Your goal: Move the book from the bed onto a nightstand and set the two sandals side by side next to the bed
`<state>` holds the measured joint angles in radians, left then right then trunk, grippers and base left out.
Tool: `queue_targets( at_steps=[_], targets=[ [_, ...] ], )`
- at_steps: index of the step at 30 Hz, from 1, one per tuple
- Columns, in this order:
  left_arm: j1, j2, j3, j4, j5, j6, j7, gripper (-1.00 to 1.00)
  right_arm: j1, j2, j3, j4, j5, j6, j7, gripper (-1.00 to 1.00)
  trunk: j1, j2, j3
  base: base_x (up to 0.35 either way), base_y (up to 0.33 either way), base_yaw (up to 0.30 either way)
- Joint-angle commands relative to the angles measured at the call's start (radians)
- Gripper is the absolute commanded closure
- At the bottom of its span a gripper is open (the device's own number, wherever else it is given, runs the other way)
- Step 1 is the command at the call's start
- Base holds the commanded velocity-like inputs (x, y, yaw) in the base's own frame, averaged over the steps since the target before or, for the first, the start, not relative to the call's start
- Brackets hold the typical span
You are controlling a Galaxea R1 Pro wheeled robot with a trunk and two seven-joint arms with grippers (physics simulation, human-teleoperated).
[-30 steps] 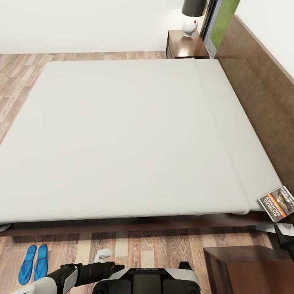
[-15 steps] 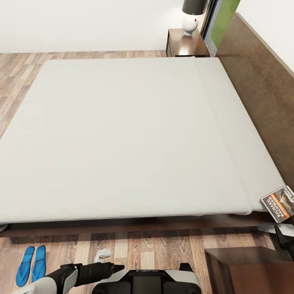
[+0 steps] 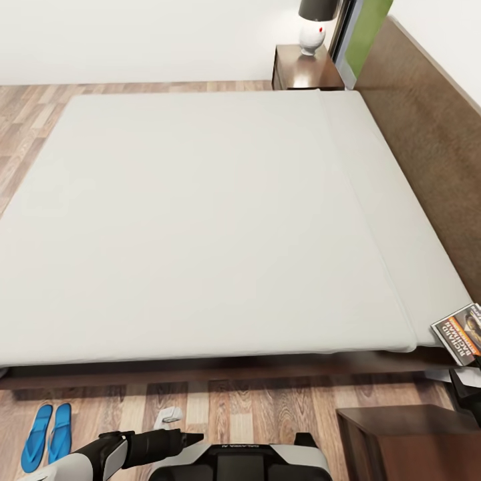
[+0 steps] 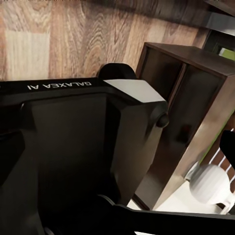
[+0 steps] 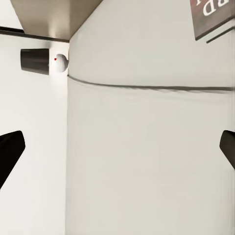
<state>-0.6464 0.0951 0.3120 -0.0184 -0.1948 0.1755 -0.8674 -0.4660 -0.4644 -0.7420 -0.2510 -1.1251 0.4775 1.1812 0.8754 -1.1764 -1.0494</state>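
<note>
Book (image 3: 459, 332) sits at bed (image 3: 200, 220) corner by headboard, near nightstand (image 3: 407, 441) - easy short hop. 2 sandals (image 3: 47, 433) already paired on floor beside bed. Right claw (image 5: 117, 149) spread wide, empty; left claw - can't tell.

off-white bed (image 3: 200, 220) (dark brown frame), bright blue sandals (image 3: 47, 437), orange-banded book (image 3: 461, 332)

mattress (image 3: 200, 220): open | headboard (image 3: 427, 153): blocks right | nightstand (image 3: 407, 441): blocks near-right
</note>
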Motion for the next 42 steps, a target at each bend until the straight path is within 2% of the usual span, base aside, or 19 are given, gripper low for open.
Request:
queue_targets(
  at_steps=[1,21,42],
  targets=[
    [0.0,0.0,0.009,-0.002,-0.008,0.009,-0.003,-1.0,0.0,0.0,0.003,0.001,-0.009,0.009,0.002,-1.0,0.004,-0.008,-0.004,0.0,0.0,0.0],
    [0.001,0.0,0.009,-0.002,-0.008,0.009,-0.004,-1.0,0.0,0.0,0.003,0.001,-0.009,0.009,0.002,-1.0,0.081,-0.148,-0.066,0.0,0.0,0.0],
    [0.001,0.0,0.009,-0.002,-0.008,0.009,-0.002,-1.0,0.0,0.0,0.004,0.001,-0.009,0.009,0.002,-1.0,0.081,-0.148,-0.066,0.0,0.0,0.0]
  ],
)
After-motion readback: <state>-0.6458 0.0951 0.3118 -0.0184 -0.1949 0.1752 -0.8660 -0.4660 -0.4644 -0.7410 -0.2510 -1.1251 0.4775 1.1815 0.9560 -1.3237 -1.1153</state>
